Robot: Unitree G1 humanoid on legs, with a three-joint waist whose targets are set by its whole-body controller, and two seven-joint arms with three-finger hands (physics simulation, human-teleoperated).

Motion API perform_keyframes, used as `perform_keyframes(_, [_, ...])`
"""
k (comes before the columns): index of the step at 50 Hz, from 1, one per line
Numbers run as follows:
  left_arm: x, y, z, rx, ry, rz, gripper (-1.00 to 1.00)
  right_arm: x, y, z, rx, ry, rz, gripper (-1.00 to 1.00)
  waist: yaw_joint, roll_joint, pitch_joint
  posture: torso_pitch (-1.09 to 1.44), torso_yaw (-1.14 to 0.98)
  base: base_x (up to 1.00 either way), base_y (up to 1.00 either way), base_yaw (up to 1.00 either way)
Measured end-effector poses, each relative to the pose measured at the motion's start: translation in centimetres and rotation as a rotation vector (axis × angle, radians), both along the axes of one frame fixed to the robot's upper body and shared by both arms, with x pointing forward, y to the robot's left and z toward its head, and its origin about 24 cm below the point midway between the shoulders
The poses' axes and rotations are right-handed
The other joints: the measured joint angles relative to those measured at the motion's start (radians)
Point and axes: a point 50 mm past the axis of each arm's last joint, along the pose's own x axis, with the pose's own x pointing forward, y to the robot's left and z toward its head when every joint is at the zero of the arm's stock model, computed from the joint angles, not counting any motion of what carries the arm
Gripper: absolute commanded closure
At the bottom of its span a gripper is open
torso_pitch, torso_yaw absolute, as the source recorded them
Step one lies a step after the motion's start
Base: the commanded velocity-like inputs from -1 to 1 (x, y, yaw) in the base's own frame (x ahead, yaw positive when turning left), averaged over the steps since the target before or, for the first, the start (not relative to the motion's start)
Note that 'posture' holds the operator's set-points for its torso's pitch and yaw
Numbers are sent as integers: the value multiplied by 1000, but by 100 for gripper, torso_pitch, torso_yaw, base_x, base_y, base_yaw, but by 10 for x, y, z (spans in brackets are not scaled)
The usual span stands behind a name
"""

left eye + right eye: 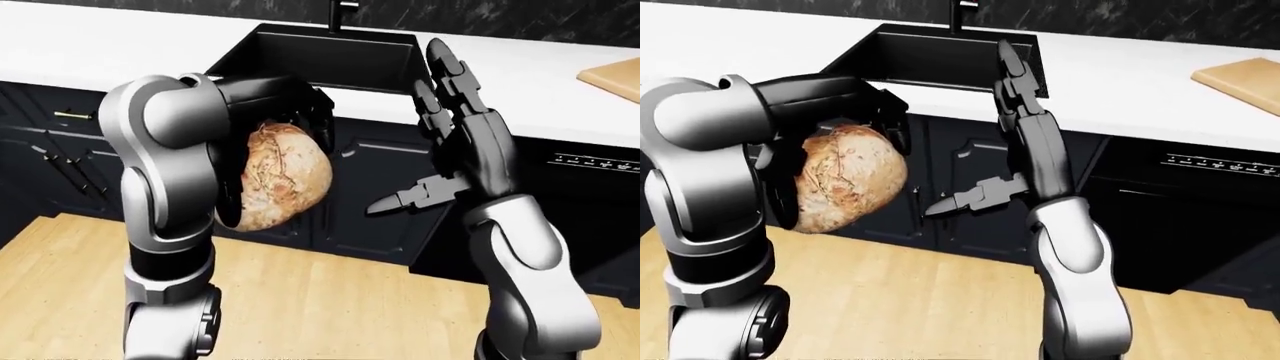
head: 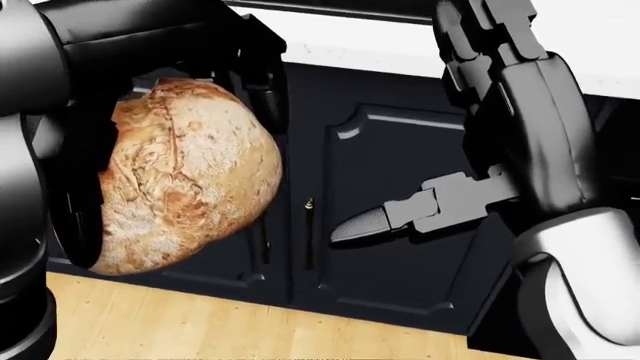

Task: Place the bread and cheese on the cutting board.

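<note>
Left robot hand (image 1: 285, 101) grips bread (image 1: 282, 174), fingers mostly hidden; right robot hand (image 1: 450, 127) splayed, empty. Board (image 1: 612, 77) cut off far right.

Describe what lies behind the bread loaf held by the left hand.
Behind the bread loaf are dark cabinet doors and part of the left hand; its palm is covered.

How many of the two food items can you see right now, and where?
1. Only the bread, gripped in the left hand below the sink, level with the cabinet doors. No cheese is visible; it may be out of view. The cutting board sits at the counter's right.
</note>
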Motion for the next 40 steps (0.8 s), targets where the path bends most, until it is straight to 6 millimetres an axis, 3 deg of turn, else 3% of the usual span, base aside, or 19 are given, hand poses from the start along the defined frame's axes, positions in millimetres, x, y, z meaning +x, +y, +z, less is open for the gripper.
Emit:
perform_keyframes(16, [0, 0, -2, -1, 1, 2, 100, 0, 0, -1, 5, 3, 1, -100, 6, -2, 3, 0, 0, 0, -1, 0])
perform_keyframes(22, [1, 5, -2, -7, 4, 20, 100, 0, 4, -1, 5, 6, 23, -100, 9, 19, -10, 0, 0, 0, -15, 0])
perform_keyframes(25, [-1, 2, 1, -6, -17, 9, 100, -1, 2, 0, 6, -6, 16, -100, 5, -11, -12, 0, 0, 0, -28, 0])
perform_keyframes(29, [-2, -4, -1, 5, -10, -20, 100, 0, -3, -1, 8, -2, -17, -100, -10, 23, 5, 0, 0, 0, -47, 0])
perform_keyframes(31, [-1, -5, -3, 8, 1, -24, 100, 0, -4, -2, 9, 6, -25, -100, -7, 26, 12, 0, 0, 0, -48, 0])
perform_keyframes(34, [0, -3, -5, 6, 12, -14, 100, 1, -3, -3, 6, 15, -18, -100, 8, 28, 10, 0, 0, 0, -47, 0])
perform_keyframes(38, [-1, 1, 0, -4, -10, 4, 100, 0, 1, 1, 5, -10, 1, -100, 15, 63, 5, 0, 0, 0, -41, 0])
perform_keyframes(40, [0, 4, -2, -9, -3, 15, 100, 0, 3, -1, 5, -1, 17, -100, 21, 38, 2, 0, 0, 0, -8, 0])
